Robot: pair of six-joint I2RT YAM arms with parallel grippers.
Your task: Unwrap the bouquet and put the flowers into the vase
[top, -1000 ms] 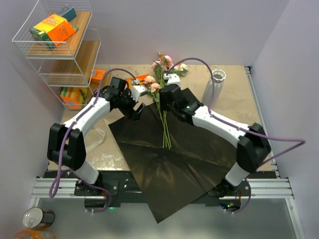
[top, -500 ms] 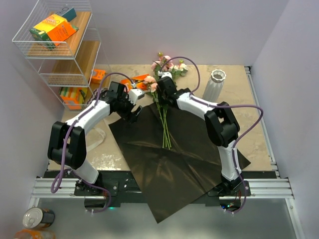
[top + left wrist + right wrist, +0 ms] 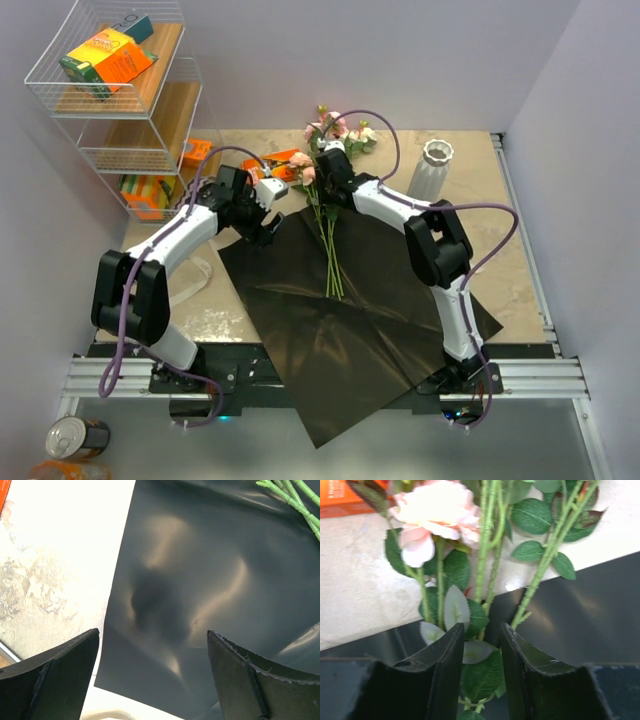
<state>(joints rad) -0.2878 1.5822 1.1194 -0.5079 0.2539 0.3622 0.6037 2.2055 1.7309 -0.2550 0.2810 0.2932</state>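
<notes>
Flowers (image 3: 435,515), pink blooms on green leafy stems, are sitting inside my right gripper (image 3: 481,632), which is part open around the stems, not yet closed on them. My left gripper (image 3: 152,647) is hanging wide open above the black paper (image 3: 200,570).

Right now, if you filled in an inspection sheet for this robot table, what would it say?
Surface: beige table, black wrapping sheet spread open on it.
Job's things: flowers lying on the sheet; white vase upright, far right, no flowers in it.
Clutter: orange box at far left.
Grippers: left gripper open over the sheet's edge; right gripper part open around the stems, not yet closed.
Cables: purple cables looping above the table.
Surroundings: wire shelf with boxes, left; can below the near edge.
</notes>
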